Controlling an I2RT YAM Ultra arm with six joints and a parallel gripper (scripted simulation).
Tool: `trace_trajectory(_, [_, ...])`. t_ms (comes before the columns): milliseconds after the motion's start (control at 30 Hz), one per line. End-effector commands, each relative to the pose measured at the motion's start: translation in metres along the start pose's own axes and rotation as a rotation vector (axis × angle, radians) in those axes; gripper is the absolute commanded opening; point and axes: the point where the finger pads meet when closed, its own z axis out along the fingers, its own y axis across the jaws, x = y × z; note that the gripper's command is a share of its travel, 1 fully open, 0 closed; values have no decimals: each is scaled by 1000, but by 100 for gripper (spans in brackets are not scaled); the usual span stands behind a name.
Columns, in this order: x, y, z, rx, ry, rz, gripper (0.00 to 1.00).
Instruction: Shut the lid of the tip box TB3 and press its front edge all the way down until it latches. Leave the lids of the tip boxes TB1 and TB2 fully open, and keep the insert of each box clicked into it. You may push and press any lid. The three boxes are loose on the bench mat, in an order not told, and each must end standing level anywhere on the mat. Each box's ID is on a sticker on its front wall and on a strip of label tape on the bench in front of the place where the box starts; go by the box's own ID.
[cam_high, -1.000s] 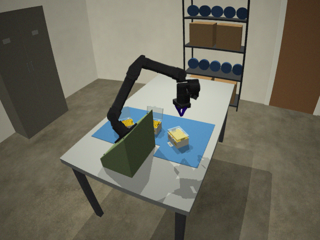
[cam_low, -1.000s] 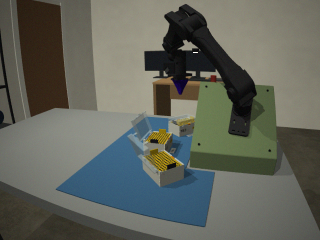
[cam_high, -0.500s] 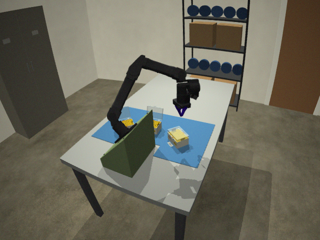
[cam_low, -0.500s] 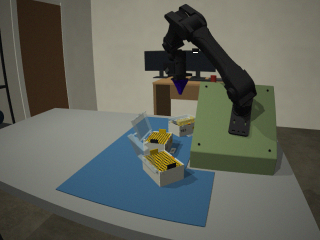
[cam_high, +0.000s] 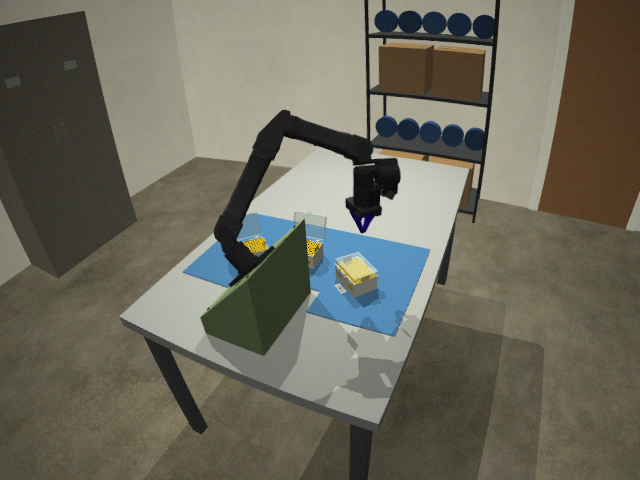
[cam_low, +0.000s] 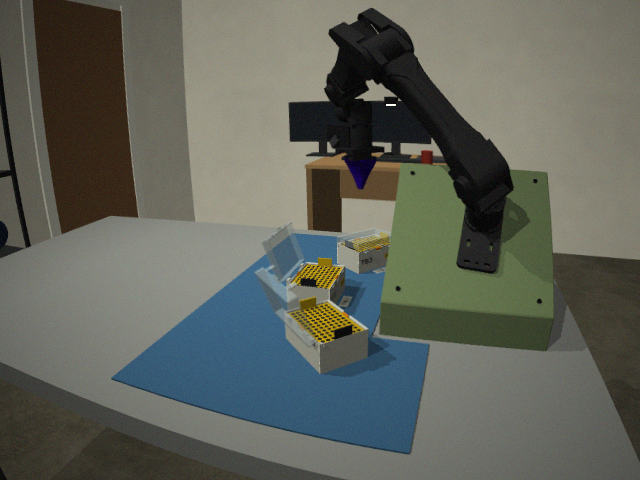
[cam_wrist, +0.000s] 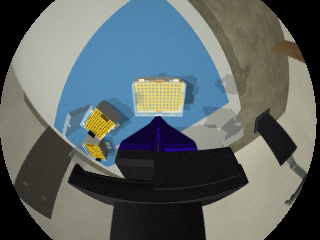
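Observation:
Three white tip boxes with yellow inserts stand on the blue mat (cam_high: 310, 270). The box with the TB3 sticker (cam_low: 364, 250) is the far one in the exterior view and the right one in the top view (cam_high: 355, 273). Its clear lid lies down over the insert; I cannot tell whether it is latched. The middle box (cam_low: 315, 276) and the near box (cam_low: 325, 333) have their lids standing open; their stickers are not readable. My gripper (cam_high: 364, 224) is shut and empty, high above the mat behind TB3. It also shows in the exterior view (cam_low: 360, 180) and the wrist view (cam_wrist: 156, 135), with TB3 (cam_wrist: 159, 96) below.
The green wedge base (cam_low: 465, 268) of my arm stands at the mat's near edge and hides part of the left box (cam_high: 253, 242) in the top view. A label strip (cam_high: 339, 287) lies in front of TB3. Shelves (cam_high: 431, 93) stand behind the table.

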Motion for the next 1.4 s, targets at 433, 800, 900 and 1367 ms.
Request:
trace_trajectory(433, [-3, -2, -8, -1, -22, 2, 0])
trace_trajectory(800, [4, -2, 1, -2, -22, 2, 0])
trace_trajectory(900, [9, -2, 7, -2, -22, 2, 0])
trace_trajectory(1367, [28, -2, 33, -2, -21, 2, 0])
